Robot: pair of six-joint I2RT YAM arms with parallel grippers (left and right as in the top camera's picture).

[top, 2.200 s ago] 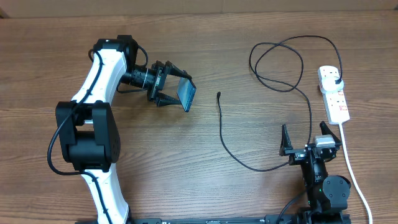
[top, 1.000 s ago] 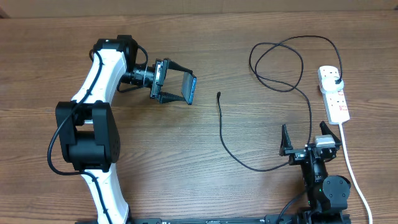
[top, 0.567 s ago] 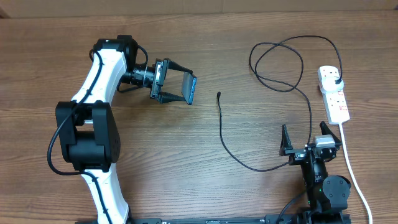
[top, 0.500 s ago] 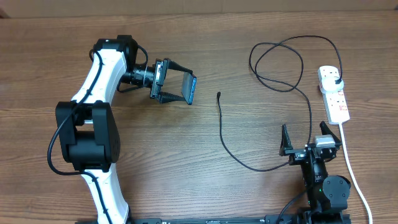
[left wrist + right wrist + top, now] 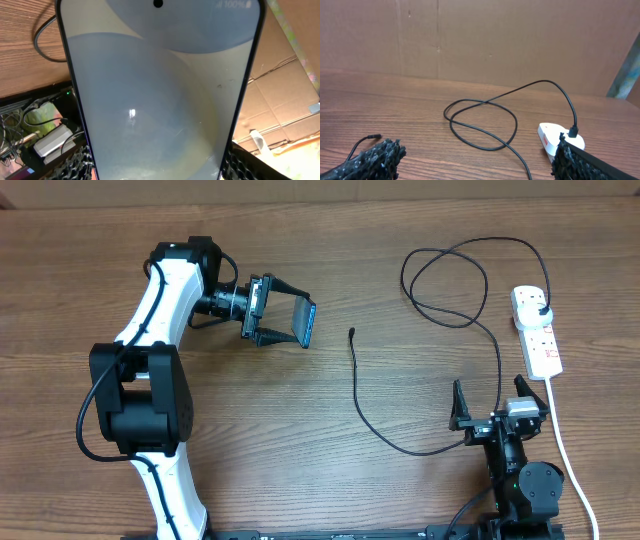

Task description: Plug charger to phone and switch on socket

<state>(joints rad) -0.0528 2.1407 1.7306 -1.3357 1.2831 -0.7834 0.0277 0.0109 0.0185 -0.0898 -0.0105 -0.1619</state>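
Note:
My left gripper (image 5: 284,321) is shut on the phone (image 5: 304,324), holding it on edge above the table at the left of centre. In the left wrist view the lit phone screen (image 5: 160,90) fills the frame between the fingers. The charger cable (image 5: 440,315) loops across the right half of the table. Its black plug sits in the white socket strip (image 5: 537,330) at the far right, and its connector tip (image 5: 352,333) lies free to the right of the phone. My right gripper (image 5: 491,407) is open and empty near the front edge, with the cable (image 5: 485,125) and socket (image 5: 555,140) ahead of it.
The socket's white cord (image 5: 563,450) runs down the right edge, beside my right arm base. Brown cardboard stands behind the table in the right wrist view (image 5: 480,35). Boxes and cables beyond the table show in the left wrist view (image 5: 45,135).
Since 2.2 s ago my left gripper has turned the phone more on edge and shifted it slightly. Nothing has moved in the last second. The right arm is still.

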